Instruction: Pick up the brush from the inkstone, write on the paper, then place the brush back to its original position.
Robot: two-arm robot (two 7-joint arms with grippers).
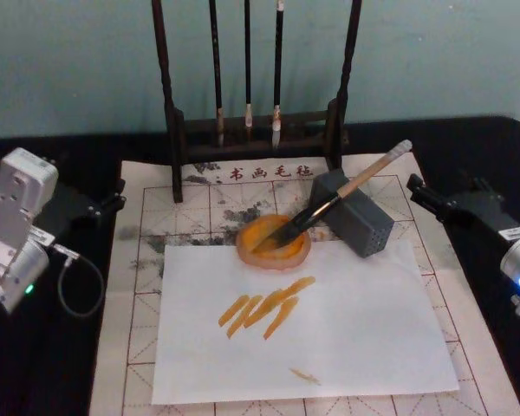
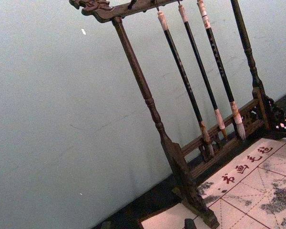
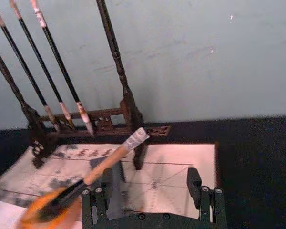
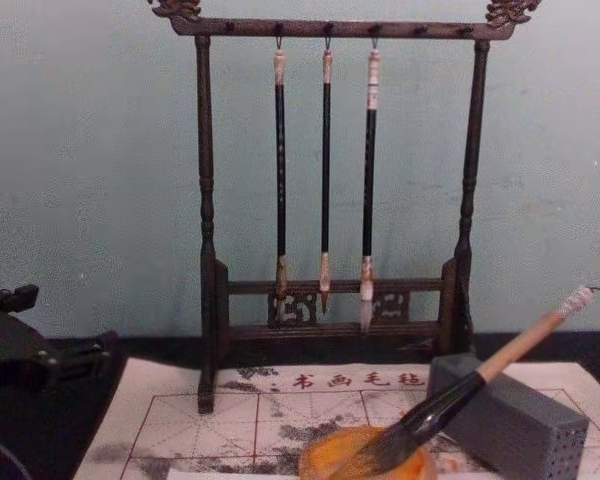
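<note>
The brush [image 1: 347,186] has its dark tip lying in the round orange inkstone [image 1: 273,244] and its tan handle leaning on a grey block [image 1: 357,221], also seen in the chest view as brush [image 4: 500,362] over inkstone [image 4: 365,458]. Under them lies the red-grid paper [image 1: 199,204] with grey smudges. My right gripper [image 1: 416,186] hovers just right of the brush's capped end, open with nothing between its fingers [image 3: 97,200]; the brush [image 3: 109,160] lies just beyond them. My left gripper [image 1: 114,198] is parked open at the paper's left edge.
A plain white sheet [image 1: 329,338] with several orange strokes [image 1: 264,310] covers the paper's near part. A dark wooden rack [image 1: 175,130] holding three thin brushes [image 1: 248,69] stands at the back edge. The table [image 1: 490,139] around is black.
</note>
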